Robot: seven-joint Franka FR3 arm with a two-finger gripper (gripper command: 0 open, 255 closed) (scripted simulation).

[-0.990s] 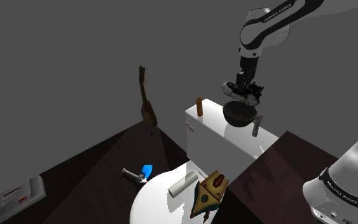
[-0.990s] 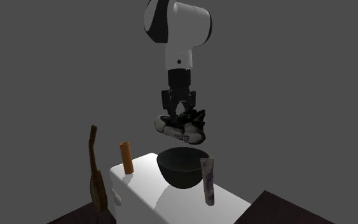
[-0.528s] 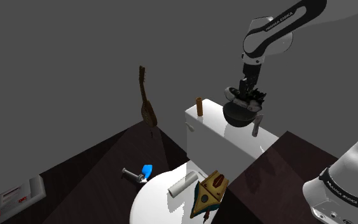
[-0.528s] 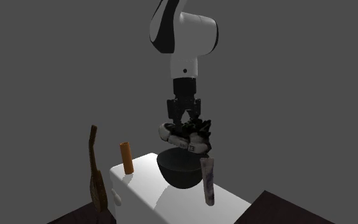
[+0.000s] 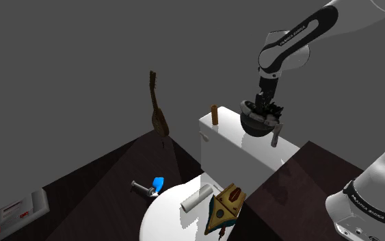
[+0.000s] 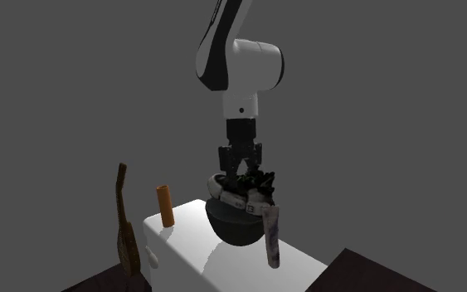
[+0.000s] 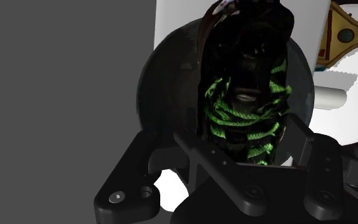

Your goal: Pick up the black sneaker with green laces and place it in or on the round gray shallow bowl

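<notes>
1. The white arm (image 6: 241,70) reaches straight down over a white block (image 6: 182,245). Its jaws are closed on the black sneaker (image 6: 241,189), with one black finger against each side of the shoe.
2. The sneaker hangs low in the mouth of the dark round bowl (image 6: 231,226), its pale sole about level with the rim. Whether it rests on the bowl's inside cannot be told.
3. In the wrist view, green laces (image 7: 234,118) run down the middle of the shoe between the fingers (image 7: 317,165). The bowl's dark wall curves around it.
4. The bowl stands on top of the white block, between an upright brown cylinder (image 6: 166,206) and an upright grey tube (image 6: 270,236). The tube is just beside the bowl.
5. A brown stringed instrument (image 6: 126,236) stands beside the block.
6. In the shoulder view, a lower round white surface (image 5: 160,216) carries a pale roll (image 5: 196,198) and a yellow triangular object (image 5: 225,209).
</notes>
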